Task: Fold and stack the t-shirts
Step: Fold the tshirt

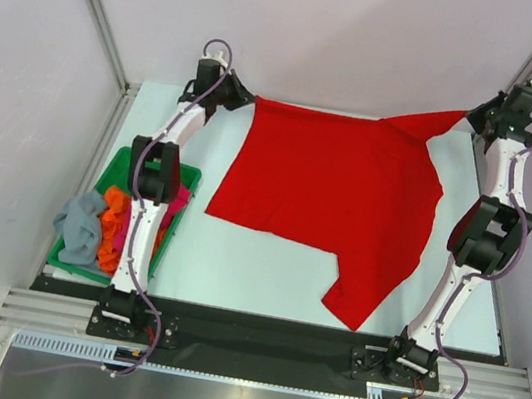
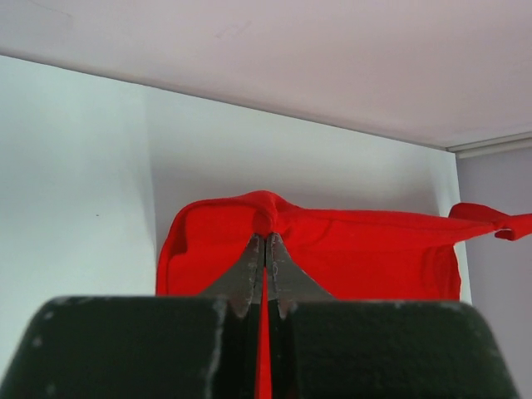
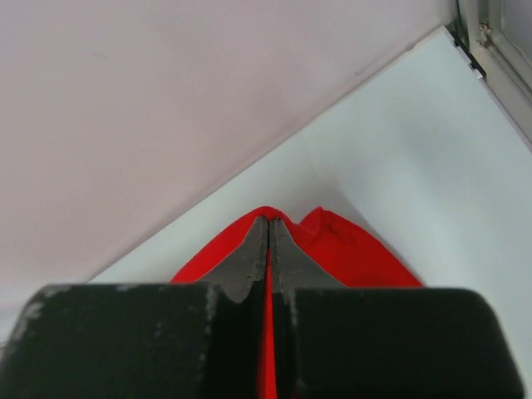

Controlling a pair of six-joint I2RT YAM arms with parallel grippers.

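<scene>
Tees [image 1: 111, 221] wait bunched in the green tray [image 1: 115, 170] by our left base. Red t-shirt [image 1: 332, 200] lies spread across the tabletop [image 1: 235, 266]. At its far edge, left claw [image 2: 264, 237] and right claw [image 3: 268, 220] each pinch a corner tight. We'd keep that edge taut and level, then lower evenly, no wrinkles.

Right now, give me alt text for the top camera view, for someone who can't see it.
A bright red t-shirt lies spread across the pale table, its two far corners pinched in the shut left claw and right claw. At the table's left, a green tray holds a heap of orange, pink and grey-blue shirts.
</scene>
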